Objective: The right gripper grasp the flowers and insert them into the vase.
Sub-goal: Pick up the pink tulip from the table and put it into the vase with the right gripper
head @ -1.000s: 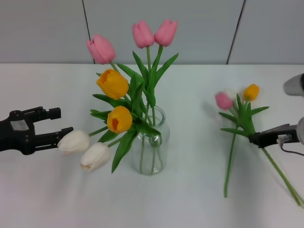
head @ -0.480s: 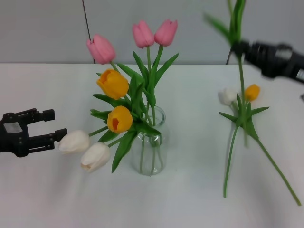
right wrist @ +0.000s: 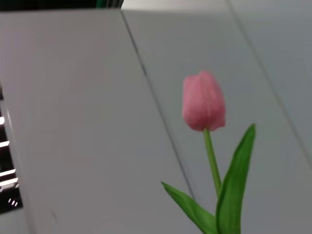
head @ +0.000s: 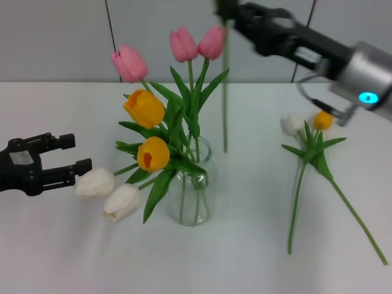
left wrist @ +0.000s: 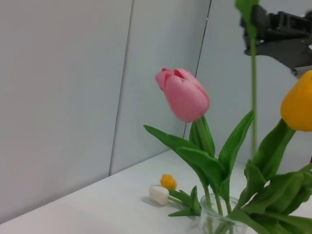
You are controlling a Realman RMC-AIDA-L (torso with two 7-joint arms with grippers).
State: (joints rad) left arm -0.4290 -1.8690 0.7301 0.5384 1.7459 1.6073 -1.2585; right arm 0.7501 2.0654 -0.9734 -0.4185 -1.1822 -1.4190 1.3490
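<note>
While right gripper [head: 225, 11] pinches pink tulip stem [head: 225, 92] above vase [head: 195, 184], left gripper [head: 78, 153] idles open, empty.

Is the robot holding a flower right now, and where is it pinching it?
Yes. The right gripper pinches the pink tulip by its green stem, which hangs down above the vase. The left gripper holds nothing.

A plain white table [head: 257, 257] fills the foreground, evenly lit. Behind it stands a pale grey panelled wall [head: 55, 37], split by thin dark vertical seams [head: 110, 27].
</note>
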